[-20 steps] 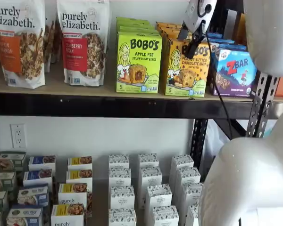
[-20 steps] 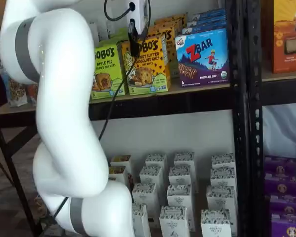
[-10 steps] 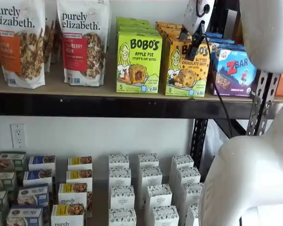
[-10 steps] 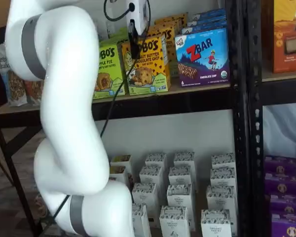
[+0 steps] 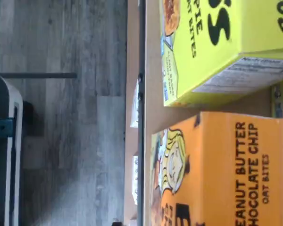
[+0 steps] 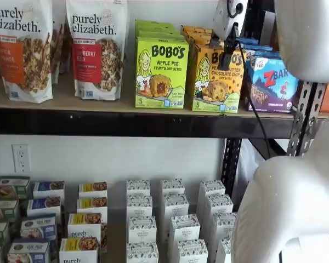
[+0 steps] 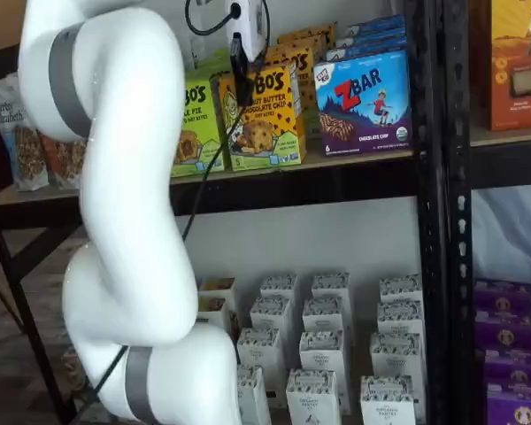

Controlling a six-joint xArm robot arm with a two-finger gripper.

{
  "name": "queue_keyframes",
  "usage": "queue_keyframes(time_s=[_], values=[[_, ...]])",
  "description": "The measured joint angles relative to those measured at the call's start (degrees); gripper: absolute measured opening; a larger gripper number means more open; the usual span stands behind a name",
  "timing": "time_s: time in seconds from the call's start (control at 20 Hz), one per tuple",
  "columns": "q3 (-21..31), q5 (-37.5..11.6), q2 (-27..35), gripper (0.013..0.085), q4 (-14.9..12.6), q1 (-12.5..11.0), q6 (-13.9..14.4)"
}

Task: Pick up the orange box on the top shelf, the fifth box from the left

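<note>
Orange box (image 6: pixel 217 78) upright on the top shelf (image 6: pixel 98 104), lime-green box (image 6: pixel 160 72) just beside it at 9 o'clock, blue ZBar box (image 6: pixel 272 82) at 3 o'clock, fingers (image 6: pixel 223 45) spread wide before the orange box's upper front, holding nothing.

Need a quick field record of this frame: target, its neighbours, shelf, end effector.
target: orange box, standing upright at the front edge of the top shelf
left neighbour: lime-green Bobo's Apple Pie box, small gap between
right neighbour: blue ZBar box
end effector: black fingers in front of the orange box's upper face in both shelf views; box not held, open or shut cannot be told from the pictures
lower shelf: rows of small white cartons
</note>
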Motion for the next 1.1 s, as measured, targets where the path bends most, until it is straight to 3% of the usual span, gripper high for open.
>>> queue_keyframes(time_s=[0.25,0.35,1.1], values=[[-0.44,1.11,0.30,0.0850,-0.45,0.21,0.17],[-0.51,1.41,0.31,0.0770,-0.34,0.11,0.12],[-0.29,1.47,-0.06,0.0490,0.38,-0.37,-0.24]])
